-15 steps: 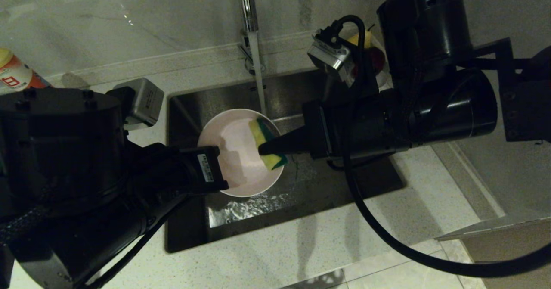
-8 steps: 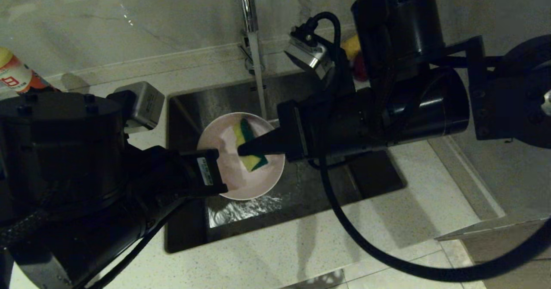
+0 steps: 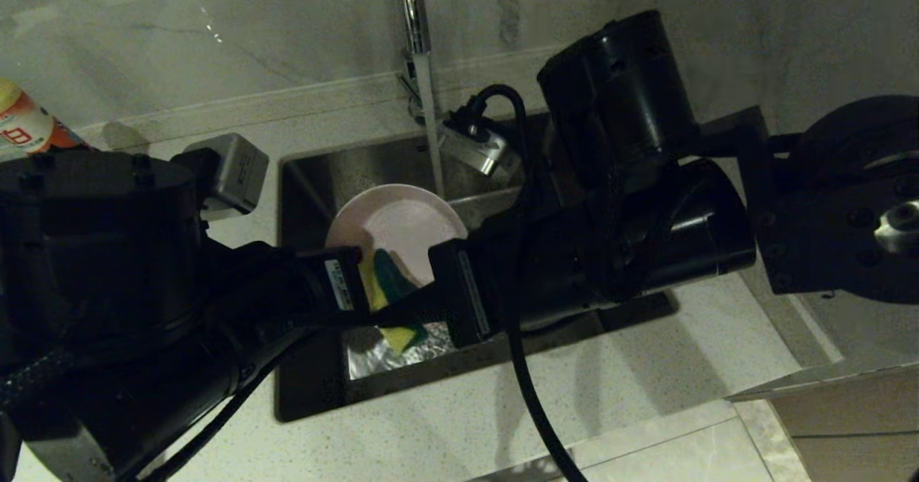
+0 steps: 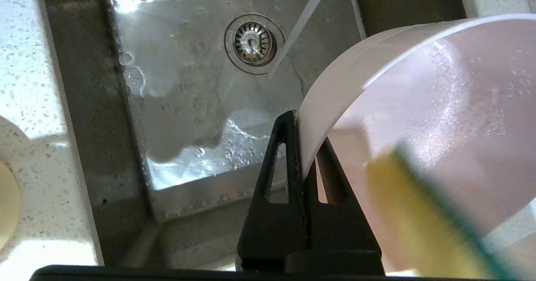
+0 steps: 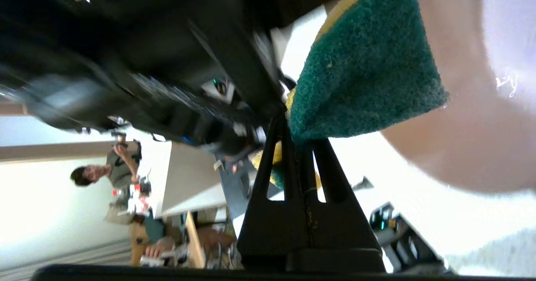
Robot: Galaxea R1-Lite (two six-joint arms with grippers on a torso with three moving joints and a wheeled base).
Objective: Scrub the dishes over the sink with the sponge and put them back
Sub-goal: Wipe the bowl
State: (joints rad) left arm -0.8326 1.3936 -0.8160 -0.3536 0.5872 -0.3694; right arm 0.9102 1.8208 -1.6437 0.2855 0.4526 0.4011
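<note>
A pale pink bowl (image 3: 398, 227) hangs tilted over the steel sink (image 3: 316, 173), pinched at its rim by my left gripper (image 3: 359, 292), which is shut on it. From the left wrist, the bowl's wall (image 4: 335, 88) runs down between the left gripper (image 4: 302, 145) fingers. My right gripper (image 3: 391, 309) is shut on the yellow and green sponge (image 3: 391, 299), which sits at the bowl's near rim. In the right wrist view the sponge's green face (image 5: 364, 71) lies against the pink bowl (image 5: 469, 122), above the right gripper (image 5: 299, 134).
A thin stream of water (image 3: 429, 123) runs from the chrome tap (image 3: 411, 8) into the sink, whose drain strainer (image 4: 253, 42) shows. A bottle (image 3: 25, 126) stands on the counter at far left. Speckled worktop (image 3: 574, 388) surrounds the basin.
My right gripper has dragged the sponge from the bowl's far right rim across its inside to the near rim beside the left gripper. The bowl has stayed where it was.
</note>
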